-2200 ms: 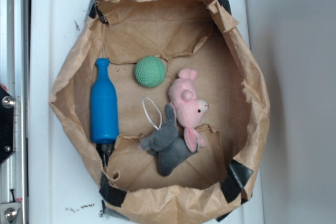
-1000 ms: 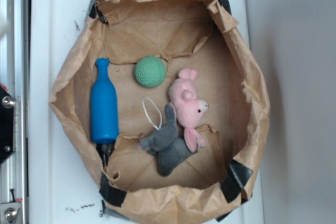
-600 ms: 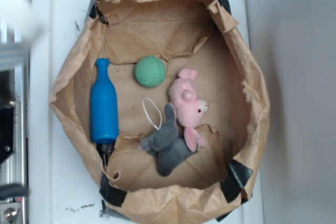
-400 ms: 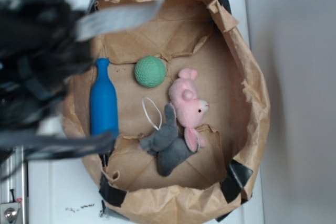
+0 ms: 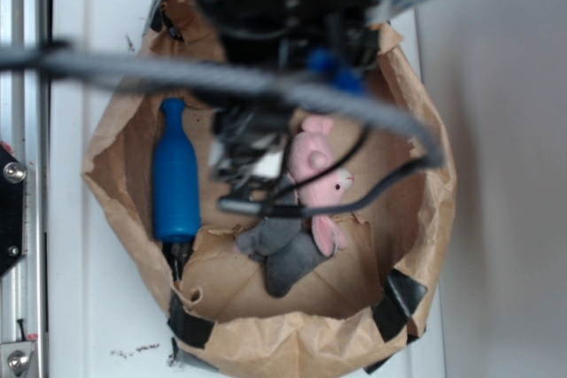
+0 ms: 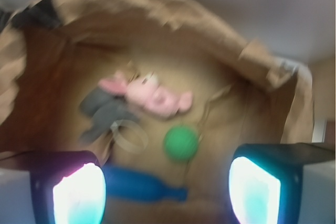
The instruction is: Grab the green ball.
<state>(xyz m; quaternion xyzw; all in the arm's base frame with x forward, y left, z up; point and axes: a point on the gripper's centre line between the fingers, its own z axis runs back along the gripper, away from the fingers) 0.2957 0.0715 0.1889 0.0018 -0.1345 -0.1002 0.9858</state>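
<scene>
A small round green ball point(image 6: 181, 144) lies in a crumpled brown paper bag point(image 6: 173, 30), beside a pink plush bunny point(image 6: 152, 94). The fingers point(image 6: 166, 192) hang spread apart above, holding nothing.

Exterior looks straight down; blurry wrist view seemingly angles in; both share the paper bag point(image 5: 416, 210).

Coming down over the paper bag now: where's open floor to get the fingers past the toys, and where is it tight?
Open: bare brown floor of the crumpled paper bag right of the pink plush bunny, and the strip between the blue plastic bottle and the small green ball. Tight: the ball's bunny side, where the grey plush toy and a white cord loop crowd. The open gripper hovers above.
</scene>
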